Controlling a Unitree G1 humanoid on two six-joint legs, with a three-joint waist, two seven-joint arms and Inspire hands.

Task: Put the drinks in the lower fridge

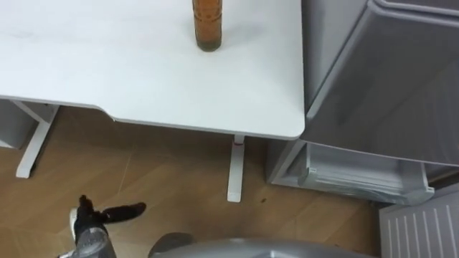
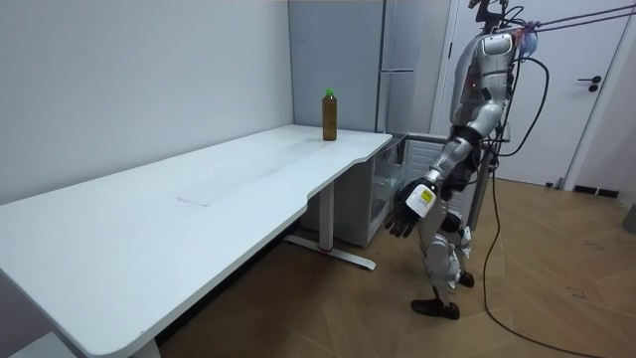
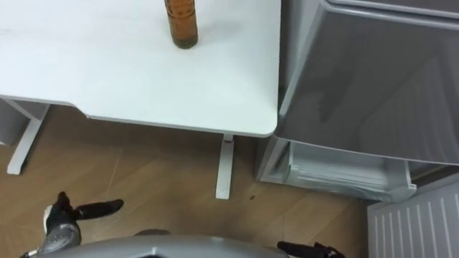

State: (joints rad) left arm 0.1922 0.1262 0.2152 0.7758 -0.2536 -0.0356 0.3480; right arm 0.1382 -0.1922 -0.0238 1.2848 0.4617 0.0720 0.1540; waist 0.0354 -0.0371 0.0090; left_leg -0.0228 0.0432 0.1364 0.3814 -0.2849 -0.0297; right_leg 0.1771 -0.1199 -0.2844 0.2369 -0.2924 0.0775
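Now; bottle top cut off; left hand spread, empty; right hand barely showing, cannot tell

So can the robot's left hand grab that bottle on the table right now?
Probably not yet. The left hand hangs open, lower than the table, and the bottle stands far back on it. Nothing blocks the way, but the robot likely must step closer and reach up.

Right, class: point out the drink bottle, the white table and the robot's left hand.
drink bottle (image 1: 207, 25), left eye view, on its amber body.
white table (image 1: 107, 64), left eye view, on the bare tabletop.
left hand (image 1: 87, 223), left eye view, on the middle of the hand, behind the fingers.
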